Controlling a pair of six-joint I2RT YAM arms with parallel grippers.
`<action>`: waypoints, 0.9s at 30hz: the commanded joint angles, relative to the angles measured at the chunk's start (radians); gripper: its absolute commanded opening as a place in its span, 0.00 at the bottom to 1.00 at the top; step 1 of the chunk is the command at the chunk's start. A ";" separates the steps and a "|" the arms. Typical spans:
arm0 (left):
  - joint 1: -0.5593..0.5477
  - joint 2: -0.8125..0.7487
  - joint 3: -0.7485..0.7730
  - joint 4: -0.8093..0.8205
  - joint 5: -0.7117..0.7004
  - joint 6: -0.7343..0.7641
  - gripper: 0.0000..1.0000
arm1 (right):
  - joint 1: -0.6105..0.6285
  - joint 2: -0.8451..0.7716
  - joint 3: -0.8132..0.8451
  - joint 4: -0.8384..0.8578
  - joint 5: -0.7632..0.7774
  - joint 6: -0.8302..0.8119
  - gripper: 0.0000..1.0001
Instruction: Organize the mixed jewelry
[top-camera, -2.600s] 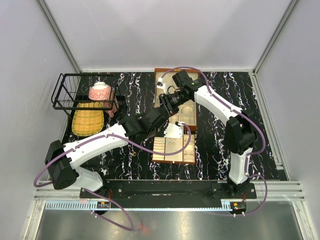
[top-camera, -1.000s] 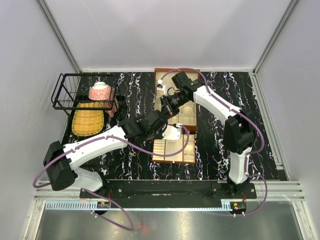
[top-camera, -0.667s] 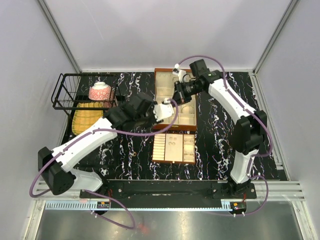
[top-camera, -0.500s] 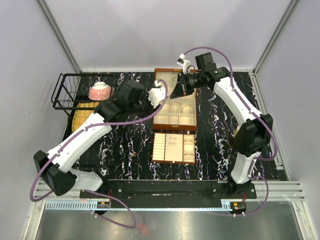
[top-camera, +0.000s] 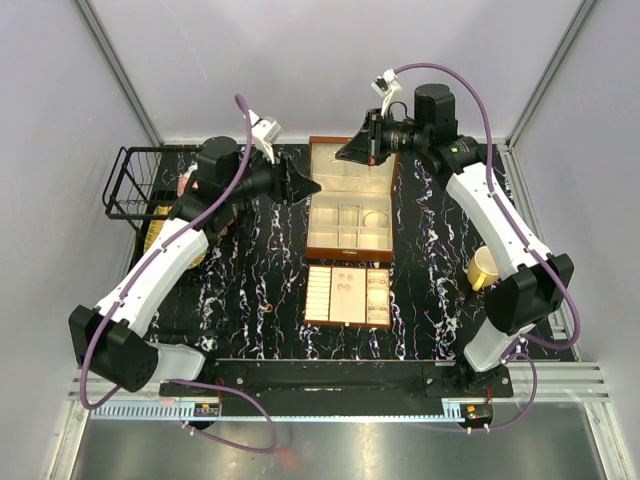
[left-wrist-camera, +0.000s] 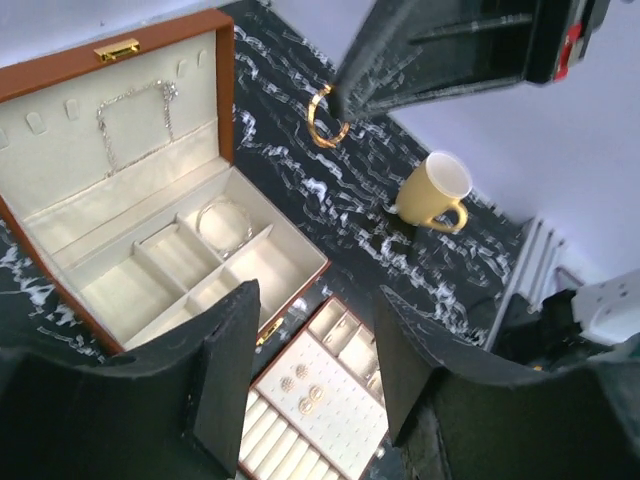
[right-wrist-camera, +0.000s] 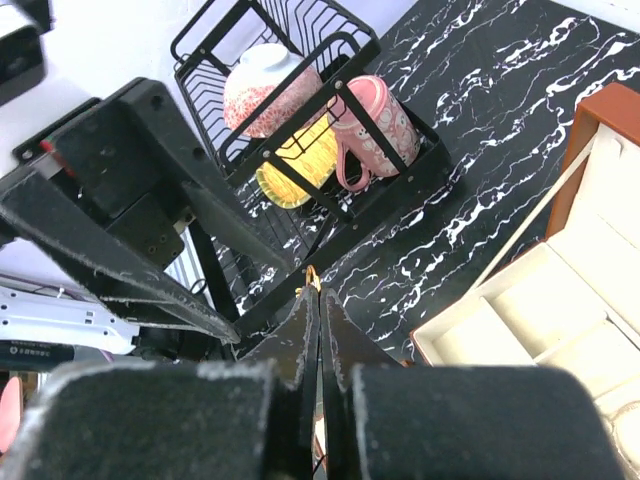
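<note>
The brown box (top-camera: 350, 212) stands open, with a fine chain (left-wrist-camera: 135, 108) on its lid lining and a pale bangle loop (left-wrist-camera: 225, 222) in a compartment. In front of it lies a tray (top-camera: 348, 296) holding small earrings (left-wrist-camera: 305, 385). My right gripper (top-camera: 343, 156) hangs above the box's far left corner, shut on a small gold ring (left-wrist-camera: 325, 115), which peeks past the fingertips (right-wrist-camera: 311, 277). My left gripper (top-camera: 312, 187) hovers left of the box, open and empty, its fingers (left-wrist-camera: 225, 370) framing the tray from above.
A yellow cup (top-camera: 485, 268) stands on the marble right of the box. A black wire basket (top-camera: 128, 185) at the far left holds a bowl (right-wrist-camera: 265, 85), a pink cup (right-wrist-camera: 370, 125) and a yellow woven piece. A tiny gold piece (top-camera: 268, 308) lies left of the tray.
Both arms lifted away from over the box and tray and drew apart. The left gripper swung up and toward the far side and opened wider. The right gripper closed.
</note>
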 joint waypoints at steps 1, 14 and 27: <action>0.065 -0.009 -0.090 0.419 0.171 -0.333 0.53 | 0.000 -0.036 -0.042 0.114 -0.004 0.087 0.00; 0.094 0.054 -0.223 0.881 0.185 -0.695 0.55 | 0.000 -0.069 -0.177 0.295 -0.034 0.263 0.00; 0.094 0.076 -0.228 0.806 0.141 -0.657 0.53 | 0.000 -0.083 -0.207 0.367 -0.065 0.342 0.00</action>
